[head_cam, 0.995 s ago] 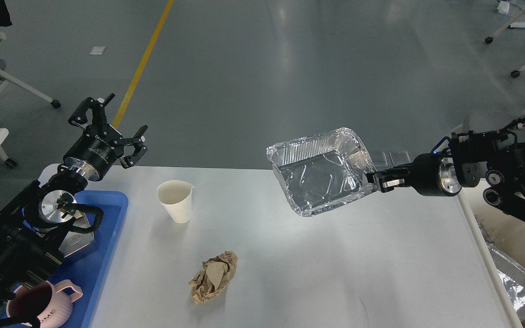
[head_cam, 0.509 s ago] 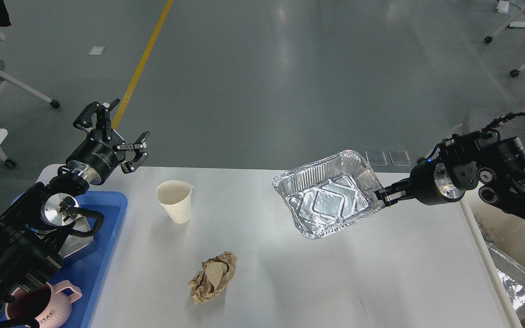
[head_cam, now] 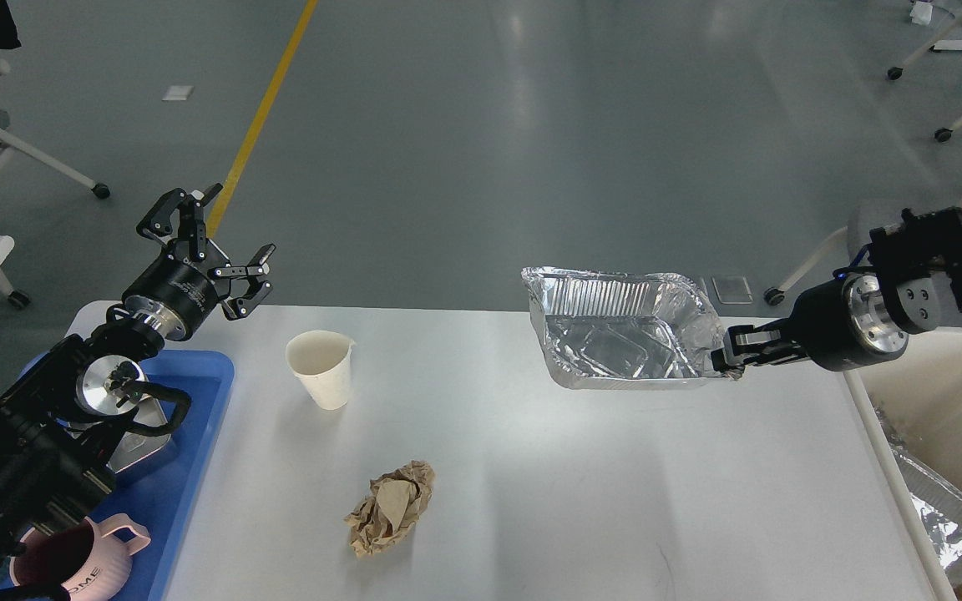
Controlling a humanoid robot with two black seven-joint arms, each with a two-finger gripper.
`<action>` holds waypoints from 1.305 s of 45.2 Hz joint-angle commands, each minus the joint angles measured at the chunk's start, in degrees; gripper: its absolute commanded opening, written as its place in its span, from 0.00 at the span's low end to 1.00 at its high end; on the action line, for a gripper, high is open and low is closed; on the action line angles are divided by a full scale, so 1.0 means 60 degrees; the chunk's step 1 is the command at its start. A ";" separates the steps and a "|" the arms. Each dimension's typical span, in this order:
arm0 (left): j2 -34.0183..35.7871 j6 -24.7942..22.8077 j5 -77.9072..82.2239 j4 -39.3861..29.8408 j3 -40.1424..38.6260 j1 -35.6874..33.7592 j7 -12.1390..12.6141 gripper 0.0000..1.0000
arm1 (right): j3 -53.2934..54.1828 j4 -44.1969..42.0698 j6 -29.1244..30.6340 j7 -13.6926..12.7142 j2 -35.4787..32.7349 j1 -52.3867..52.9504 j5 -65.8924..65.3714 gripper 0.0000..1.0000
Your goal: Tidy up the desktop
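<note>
Tabletop is filling most of the view, white, bare across its middle. Taking the foil tray as reference: over the last second it is going from tipped steeply with its inside facing the camera to nearly level, and drifting toward the tabletop's right edge. It is hanging above the far right part of the tabletop, not touching it. Right gripper is pinching the tray's right rim, fingers closed narrow on the foil, which is crumpling at the grip.

My read: this is the carry-off step, heading for the bin right of the tray, just past the tabletop edge. Another foil tray is already lying in there, so expect stacking or overlap. A thin rim grip on soft foil could slip or tear.

Blue tray is sitting far left of the foil tray, with a pink mug at its near end. Left gripper is hovering above the blue tray's far end, fingers spread wide, holding nothing.

Remaining clutter: paper cup standing upright, well left of the foil tray; crumpled brown paper left and nearer the camera. Neither is blocking the path to the bin.
</note>
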 commanded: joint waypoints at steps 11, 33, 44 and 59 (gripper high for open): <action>-0.0066 0.0245 0.0000 -0.0015 0.0260 -0.0039 -0.0012 0.97 | -0.0023 0.0547 -0.1357 -0.0988 -0.0063 -0.0249 0.1088 0.00; -0.0023 0.0538 0.0146 -0.0015 0.0318 -0.0083 -0.0085 0.97 | -0.0052 0.0986 -0.2368 -0.1677 0.0332 -0.1202 0.0605 0.00; -0.0066 0.1299 0.1390 -0.0015 0.0421 -0.0069 -0.0144 0.97 | -0.0110 0.0986 -0.2530 -0.1940 0.0377 -0.1216 -0.0054 0.00; 0.0036 0.1739 0.1538 -0.0190 0.0392 -0.0010 -0.0115 0.97 | -0.0096 0.1176 -0.2793 -0.1999 0.0377 -0.1363 -0.0713 0.00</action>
